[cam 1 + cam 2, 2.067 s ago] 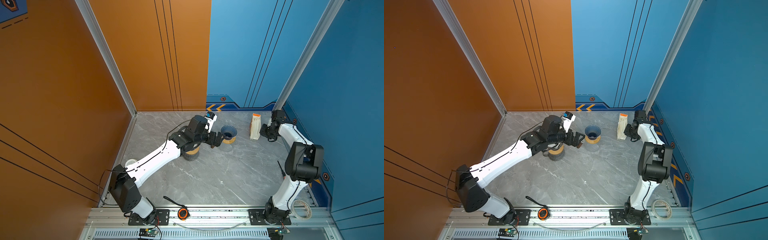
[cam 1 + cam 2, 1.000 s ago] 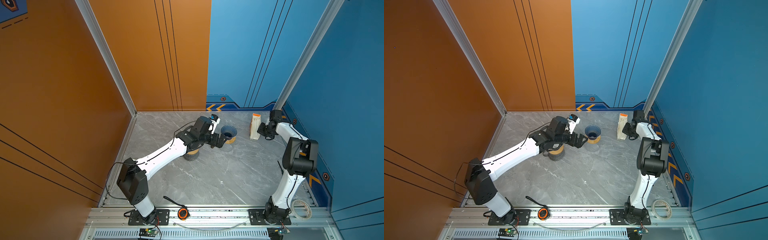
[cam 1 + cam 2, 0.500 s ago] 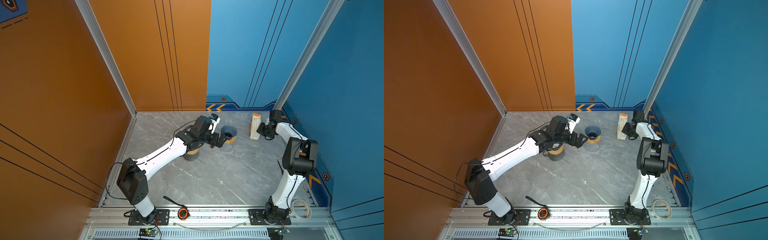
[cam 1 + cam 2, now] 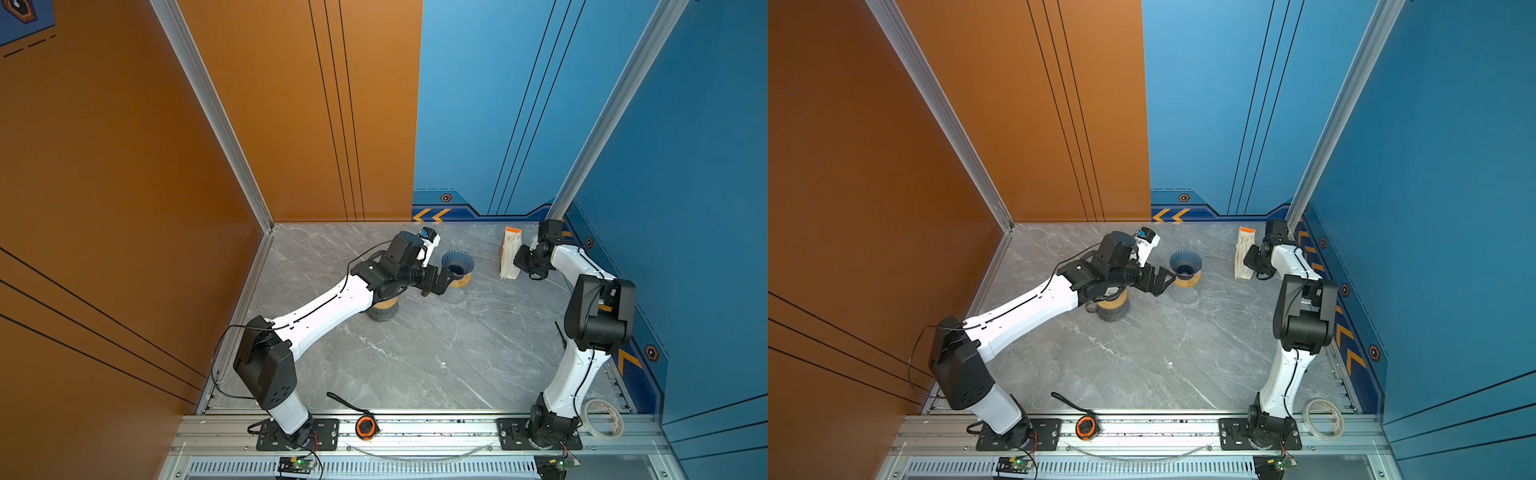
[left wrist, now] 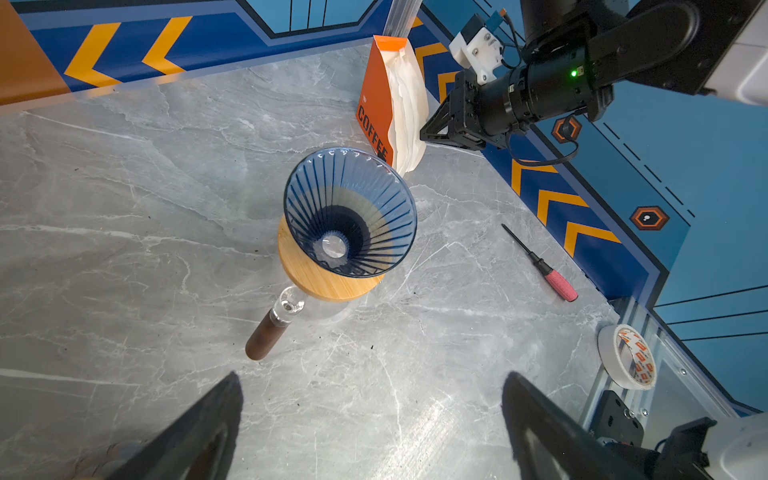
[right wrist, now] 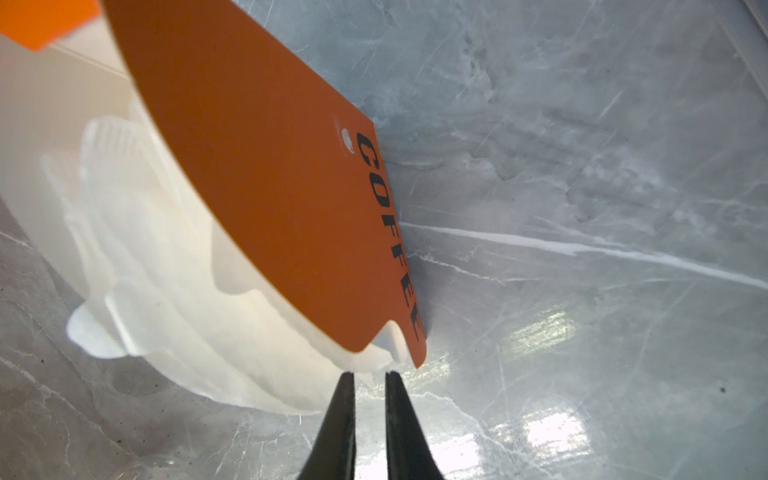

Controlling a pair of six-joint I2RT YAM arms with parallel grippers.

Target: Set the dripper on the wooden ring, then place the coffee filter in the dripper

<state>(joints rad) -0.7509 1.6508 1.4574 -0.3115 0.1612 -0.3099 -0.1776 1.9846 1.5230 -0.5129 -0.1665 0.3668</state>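
A pink-handled screwdriver [image 5: 540, 263] lies on the grey marble worktop [image 5: 124, 208]; a tape roll [image 5: 611, 353] sits on the metal frame [image 5: 665, 386] at its corner.

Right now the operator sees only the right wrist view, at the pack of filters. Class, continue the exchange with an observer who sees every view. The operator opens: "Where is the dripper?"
Observer: In both top views the dripper stands left of the pack, apart from it.
Operator: Is anything in it already?
Observer: No. The left wrist view looks straight into the dripper and shows it empty.
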